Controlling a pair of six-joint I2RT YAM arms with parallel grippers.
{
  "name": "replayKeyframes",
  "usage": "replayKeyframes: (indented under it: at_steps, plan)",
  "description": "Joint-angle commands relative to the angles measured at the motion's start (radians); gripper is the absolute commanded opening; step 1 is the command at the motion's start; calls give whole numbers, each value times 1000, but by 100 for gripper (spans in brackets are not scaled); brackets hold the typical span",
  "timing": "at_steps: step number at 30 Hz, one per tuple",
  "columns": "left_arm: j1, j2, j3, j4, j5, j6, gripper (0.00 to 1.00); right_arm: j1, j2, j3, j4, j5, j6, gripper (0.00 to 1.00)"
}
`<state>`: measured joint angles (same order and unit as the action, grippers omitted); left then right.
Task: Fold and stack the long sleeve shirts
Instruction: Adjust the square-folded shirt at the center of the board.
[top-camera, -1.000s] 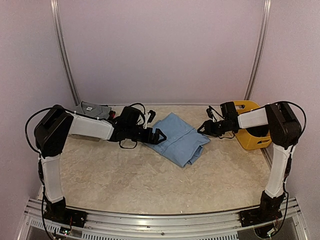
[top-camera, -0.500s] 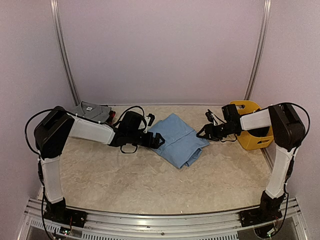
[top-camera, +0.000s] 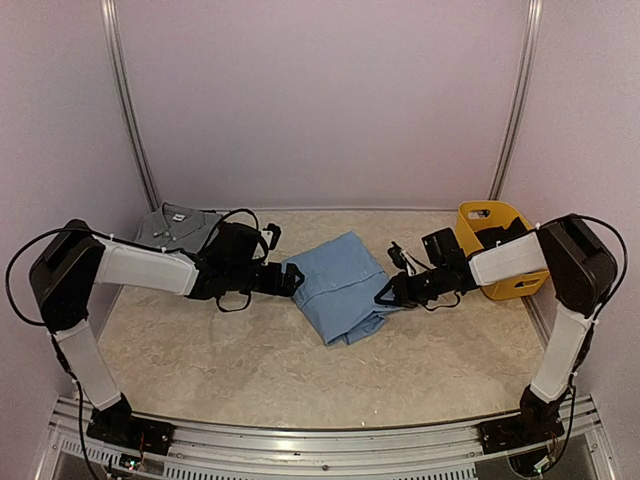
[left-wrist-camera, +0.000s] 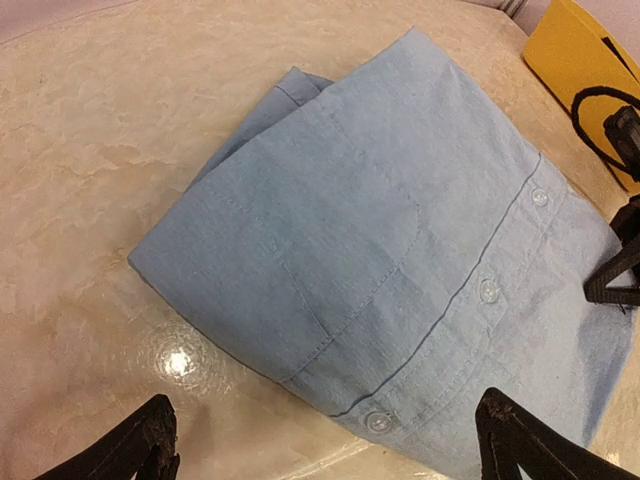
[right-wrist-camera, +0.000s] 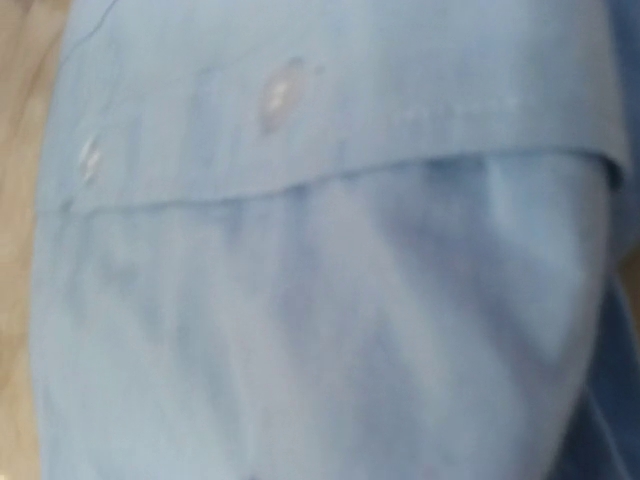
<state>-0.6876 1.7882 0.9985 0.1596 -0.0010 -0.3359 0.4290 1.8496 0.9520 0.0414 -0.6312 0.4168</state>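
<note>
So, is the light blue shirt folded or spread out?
Folded: the light blue shirt lies as a compact layered bundle, its button placket on top.

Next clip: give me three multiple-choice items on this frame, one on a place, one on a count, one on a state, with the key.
1. Where on the table does the yellow plastic basket stand?
A) far right
B) far left
C) centre

2. How many white buttons show on the folded light blue cloth shirt in the left wrist view?
A) one
B) three
C) six

3. How stand the jaws of the left gripper?
A) wide open
B) shut on the shirt
C) shut on the basket

Key:
1 A, it sits at the table's right edge, towards the back.
2 B, three lie in a row along the shirt's front strip.
3 A, its fingers stand far apart at the shirt's edge.
</note>
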Motion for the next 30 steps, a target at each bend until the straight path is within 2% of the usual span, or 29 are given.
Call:
replayKeyframes:
  at_steps: [1,9,13,19,29,30]
  plan:
    - [14,-88,-51,-29,-45,5,99,54,-91,-72,110,16,106,19]
    - [17,-198,-143,-24,-52,43,99,118,-223,-124,150,59,192,0]
    - [16,-209,-175,14,-39,51,99,120,-195,-70,171,-26,154,0]
    - [9,-188,-191,43,-12,35,99,119,-77,51,127,-115,6,0]
    - [-4,-157,-169,52,-5,34,99,32,33,176,-80,-107,-209,0]
    - [-4,-155,-168,53,-5,33,99,21,43,181,-94,-93,-219,3]
